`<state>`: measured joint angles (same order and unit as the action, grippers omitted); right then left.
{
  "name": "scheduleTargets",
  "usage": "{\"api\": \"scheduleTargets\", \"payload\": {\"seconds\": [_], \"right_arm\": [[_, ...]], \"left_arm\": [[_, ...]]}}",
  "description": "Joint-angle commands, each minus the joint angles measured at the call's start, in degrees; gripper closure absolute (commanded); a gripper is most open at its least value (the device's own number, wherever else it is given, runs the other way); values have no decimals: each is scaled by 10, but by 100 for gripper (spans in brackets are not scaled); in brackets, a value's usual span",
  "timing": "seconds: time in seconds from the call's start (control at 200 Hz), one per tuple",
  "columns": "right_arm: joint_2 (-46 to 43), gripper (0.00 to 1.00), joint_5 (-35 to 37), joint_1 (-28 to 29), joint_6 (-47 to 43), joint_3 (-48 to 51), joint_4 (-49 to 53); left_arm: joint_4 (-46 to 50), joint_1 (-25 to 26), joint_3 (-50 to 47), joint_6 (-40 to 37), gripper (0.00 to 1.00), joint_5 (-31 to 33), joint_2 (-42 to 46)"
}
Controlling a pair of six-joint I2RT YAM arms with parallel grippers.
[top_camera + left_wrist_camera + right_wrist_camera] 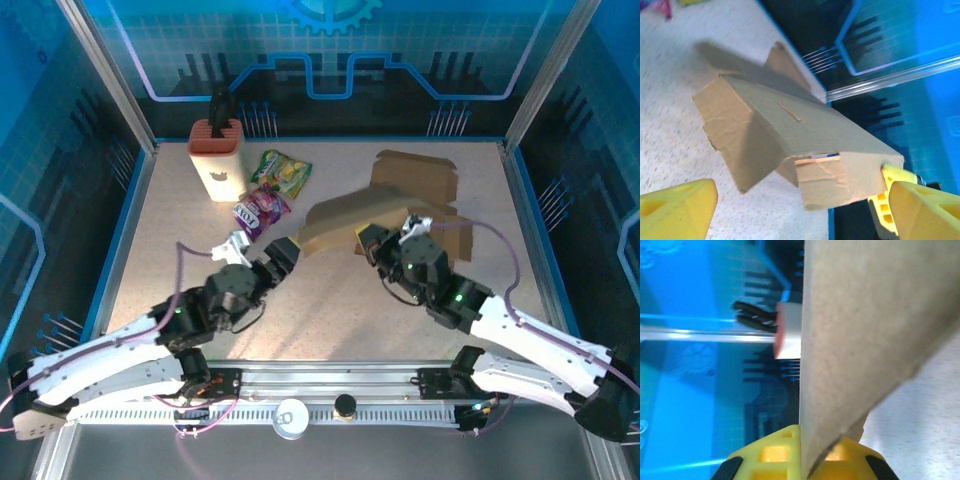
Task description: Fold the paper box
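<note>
While my right claw [372, 240] is clamped shut on a thin panel of the brown cardboard box [345, 222], holding that edge up off the speckled beige table [330, 320], my left claw [285, 252] stands wide open at the box's left end, gripping nothing. L wrist view puts a loose end flap between my yellow fingers [675, 207], close to one of them; contact unclear.

Progress, as I judge it: barely begun. Done: one part of the open sheet lifted. Left to do: rear panel w/ tabs lies flat on the table, end flaps stick out untucked, lid not closed.

Box sits mid-table, a bit right of centre, apart from the cream-and-orange knife block [217, 160] and the bright snack packets [270, 190] at back left.
</note>
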<state>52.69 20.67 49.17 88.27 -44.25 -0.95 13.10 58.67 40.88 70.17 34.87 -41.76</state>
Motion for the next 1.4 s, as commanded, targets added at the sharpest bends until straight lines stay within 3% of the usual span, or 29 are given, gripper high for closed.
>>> {"api": "scheduleTargets", "payload": {"seconds": [0.0,0.395,0.56,0.685,0.915,1.15,1.396], "right_arm": [[2,100,-66,-22,-98,-66,73],[-71,100,-126,-23,-111,-203,270],[-40,100,-144,-50,-64,-177,230],[28,100,-218,-102,-7,-137,138],[151,100,-256,-148,10,-137,63],[200,100,-249,-144,2,-144,48],[119,100,-117,-48,37,-69,89]], "left_arm": [[114,2,24,-114,11,32,36],[191,0,42,-183,17,44,112],[192,-5,48,-203,29,32,81],[204,-18,50,-212,36,16,53],[223,-103,14,-201,40,-57,43],[234,-156,-15,-192,43,-85,44],[241,-173,-31,-192,42,-75,38]]}}
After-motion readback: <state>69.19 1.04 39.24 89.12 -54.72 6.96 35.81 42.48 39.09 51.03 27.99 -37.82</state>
